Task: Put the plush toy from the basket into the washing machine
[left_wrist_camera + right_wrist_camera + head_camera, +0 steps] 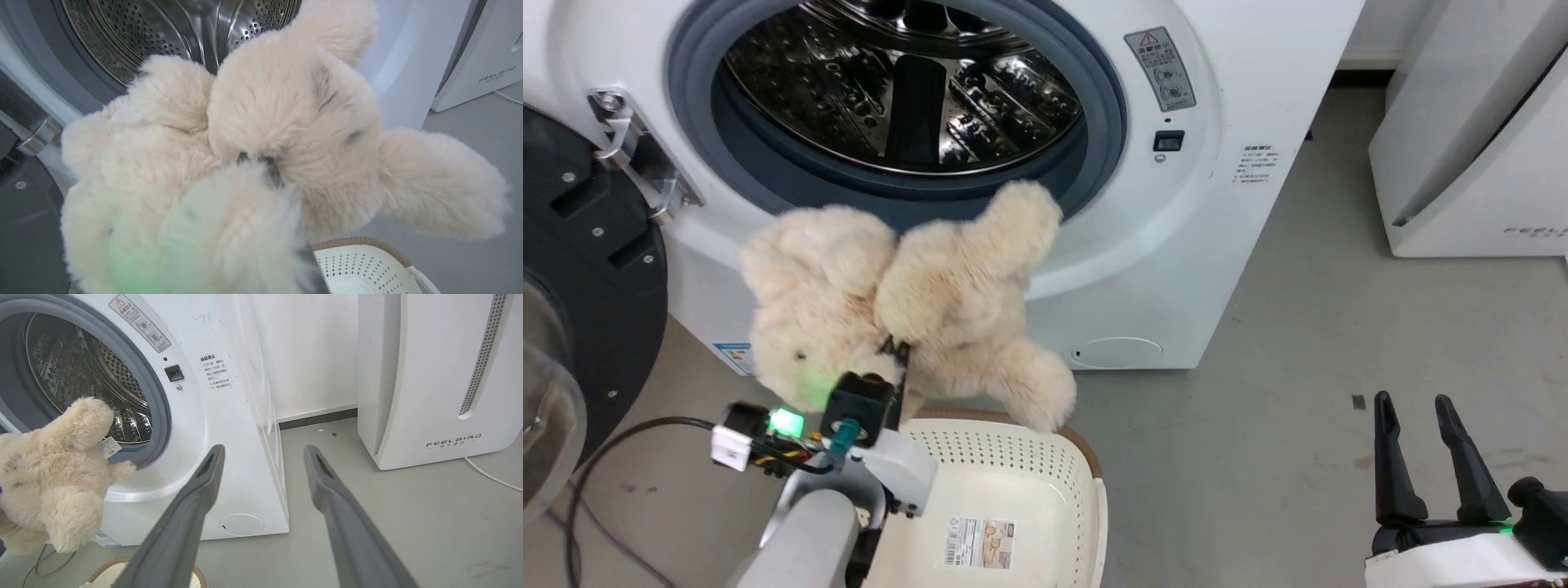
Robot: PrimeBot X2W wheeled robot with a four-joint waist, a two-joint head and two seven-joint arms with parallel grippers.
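Plush toy (907, 302): pinched by the left gripper (257, 162), jaws drawn nearly together with just the dark tips poking out of the fur (the pile hides how much stuffing sits between them, probably a fold of the body). The toy hangs clear above the basket (1013, 453), one leg just over the brown rim. The paper label (980, 543) shows on the basket bottom.

One upper limb overlaps the grey ring (1107, 106) of the washing machine (1217, 204), but the body sits in front of and below the opening, not inside the drum (907, 90). The door (588, 269) stands open.

Right gripper (1413, 400): jaws spread, holding nothing, well apart from the toy.

Progress: the pick-up is done. What is left is to raise the toy, push it through the ring, and release it in the drum.
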